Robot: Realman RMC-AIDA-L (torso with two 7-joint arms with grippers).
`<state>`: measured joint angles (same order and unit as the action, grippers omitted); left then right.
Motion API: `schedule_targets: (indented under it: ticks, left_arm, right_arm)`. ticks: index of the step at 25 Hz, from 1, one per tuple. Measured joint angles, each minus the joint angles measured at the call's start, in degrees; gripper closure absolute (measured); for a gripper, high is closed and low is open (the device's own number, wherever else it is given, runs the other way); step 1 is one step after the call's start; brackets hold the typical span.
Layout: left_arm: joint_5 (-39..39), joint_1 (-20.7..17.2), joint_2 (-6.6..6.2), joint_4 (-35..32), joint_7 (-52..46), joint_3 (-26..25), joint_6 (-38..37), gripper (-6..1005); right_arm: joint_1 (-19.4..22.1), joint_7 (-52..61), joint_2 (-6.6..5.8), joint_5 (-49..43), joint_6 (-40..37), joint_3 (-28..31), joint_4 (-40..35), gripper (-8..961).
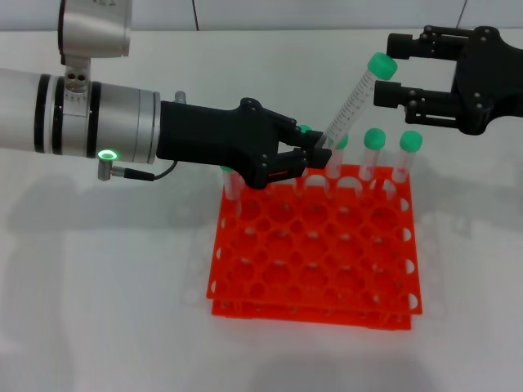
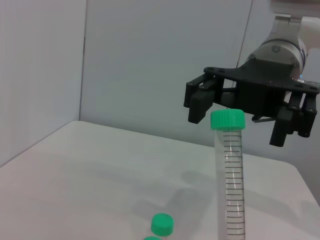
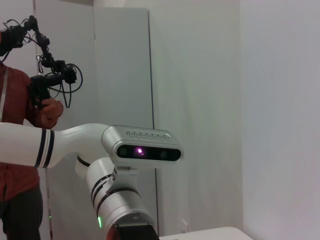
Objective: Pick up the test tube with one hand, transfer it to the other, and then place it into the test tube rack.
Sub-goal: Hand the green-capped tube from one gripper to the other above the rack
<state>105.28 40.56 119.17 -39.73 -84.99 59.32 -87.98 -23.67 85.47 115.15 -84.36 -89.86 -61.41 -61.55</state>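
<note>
My left gripper (image 1: 321, 153) is shut on the lower end of the test tube (image 1: 351, 102), which leans up and to the right above the rack's back row. Its green cap (image 1: 382, 65) is level with the fingertips of my right gripper (image 1: 396, 71), which is open at the upper right and is not clamping it. In the left wrist view the test tube (image 2: 231, 170) rises in front of the open right gripper (image 2: 241, 114). The orange-red test tube rack (image 1: 315, 253) lies on the table below. The right wrist view shows neither tube nor rack.
Several other green-capped tubes (image 1: 374, 151) stand in the rack's back row, and one (image 1: 231, 181) at its left corner. White tabletop (image 1: 106, 269) surrounds the rack. A person (image 3: 20, 115) with a controller stands behind the robot in the right wrist view.
</note>
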Motion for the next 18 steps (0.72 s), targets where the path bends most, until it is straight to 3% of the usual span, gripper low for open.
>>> schedule_targets:
  ticks: [18]
  left_arm:
    - [-0.5, 0.0, 0.1, 0.0, 0.9, 0.0, -1.3, 810]
  right_arm:
    - [-0.6, -0.3, 0.16, 0.8, -0.5, -0.1, 1.4, 341]
